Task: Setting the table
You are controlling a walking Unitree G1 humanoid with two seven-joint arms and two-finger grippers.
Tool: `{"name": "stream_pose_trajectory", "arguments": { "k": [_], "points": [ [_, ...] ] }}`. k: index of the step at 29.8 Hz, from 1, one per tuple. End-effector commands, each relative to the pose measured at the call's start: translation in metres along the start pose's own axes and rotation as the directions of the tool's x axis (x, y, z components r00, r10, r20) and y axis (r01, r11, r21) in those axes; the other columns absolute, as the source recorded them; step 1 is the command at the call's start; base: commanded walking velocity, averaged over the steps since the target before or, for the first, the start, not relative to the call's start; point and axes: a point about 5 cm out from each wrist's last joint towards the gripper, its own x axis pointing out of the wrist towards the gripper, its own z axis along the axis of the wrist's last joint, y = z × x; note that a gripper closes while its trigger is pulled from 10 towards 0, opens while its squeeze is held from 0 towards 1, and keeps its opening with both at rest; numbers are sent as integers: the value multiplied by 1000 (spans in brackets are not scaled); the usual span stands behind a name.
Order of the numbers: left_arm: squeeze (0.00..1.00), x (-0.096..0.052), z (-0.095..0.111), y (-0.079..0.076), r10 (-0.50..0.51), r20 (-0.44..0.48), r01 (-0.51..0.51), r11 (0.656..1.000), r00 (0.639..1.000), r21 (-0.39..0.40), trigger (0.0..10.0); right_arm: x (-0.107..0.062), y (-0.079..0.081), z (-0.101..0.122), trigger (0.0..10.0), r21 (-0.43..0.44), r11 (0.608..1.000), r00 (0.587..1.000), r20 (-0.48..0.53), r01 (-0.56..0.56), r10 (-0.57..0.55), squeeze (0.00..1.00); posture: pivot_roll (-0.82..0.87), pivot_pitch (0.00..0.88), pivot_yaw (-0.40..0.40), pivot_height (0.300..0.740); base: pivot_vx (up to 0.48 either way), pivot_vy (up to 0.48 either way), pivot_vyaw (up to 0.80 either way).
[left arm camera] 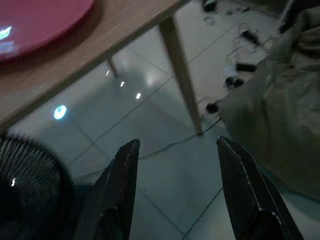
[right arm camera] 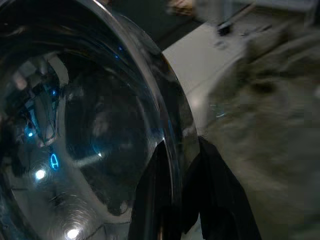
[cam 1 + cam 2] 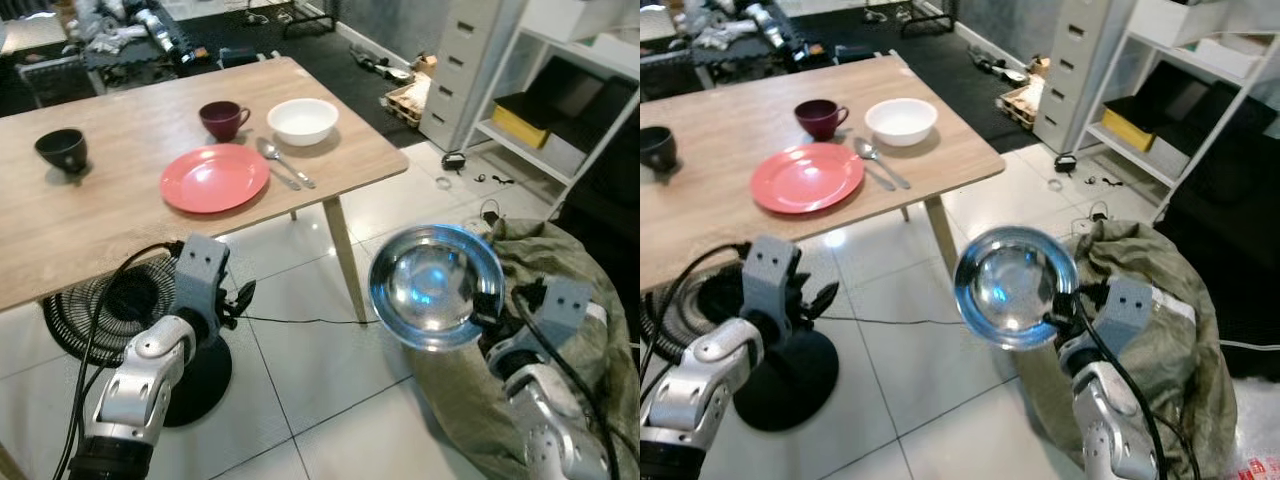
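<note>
While our right gripper (image 2: 175,200) pinches the rim of the shiny round steel bowl (image 3: 436,286), carried over the tiled floor beside the wooden table (image 3: 120,215), our left gripper (image 1: 175,190) gapes empty; that thin grip could slip.

Your right gripper (image 2: 180,190) is raised in front of you, fingers pinched on a bowl's (image 3: 435,285) rim. Your left gripper (image 1: 175,185) hangs low, fingers spread apart.
</note>
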Motion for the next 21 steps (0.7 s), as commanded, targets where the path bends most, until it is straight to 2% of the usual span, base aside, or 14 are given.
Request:
{"name": "stream_pose_trajectory", "arguments": {
  "k": [1,2,7,8,11,12,14,21],
  "points": [
    [0,-5,-24,-1,-1,-78,2,1000,997,18,10000,-6,-6,-16,10000,-23,1000,999,-39,18,-19,0,-64,18,90,740,0,0,-788],
    [0,-5,-24,-1,-1,-78,2,1000,997,18,10000,-6,-6,-16,10000,-23,1000,999,-39,18,-19,0,-64,18,90,740,0,0,-788],
    [0,-10,-60,-4,7,-177,2,999,984,51,10000,-13,-9,-43,10000,-37,999,993,-114,26,-30,0,-71,18,91,740,0,0,-783],
    [0,-10,-60,-4,7,-177,2,999,984,51,10000,-13,-9,-43,10000,-37,999,993,-114,26,-30,0,-71,18,91,740,0,0,-781],
    [0,-20,-83,-3,-2,-254,14,999,967,46,10000,-16,-11,-54,10000,32,998,988,-151,50,-44,0,-65,26,86,740,0,0,-783],
    [0,-20,-83,-3,-2,-254,14,999,967,46,10000,-16,-11,-54,10000,32,998,988,-151,50,-44,0,-65,26,86,740,0,0,-781],
    [0,-28,-96,-2,-3,-293,23,998,956,65,10000,-16,-10,-57,10000,79,995,987,-153,53,-40,0,-60,33,83,740,0,0,-784],
    [0,-36,-108,-2,20,-317,14,994,948,106,10000,-14,-4,-55,10000,92,996,991,-134,21,-8,0,-58,43,78,740,0,0,-788]
  ]
}}
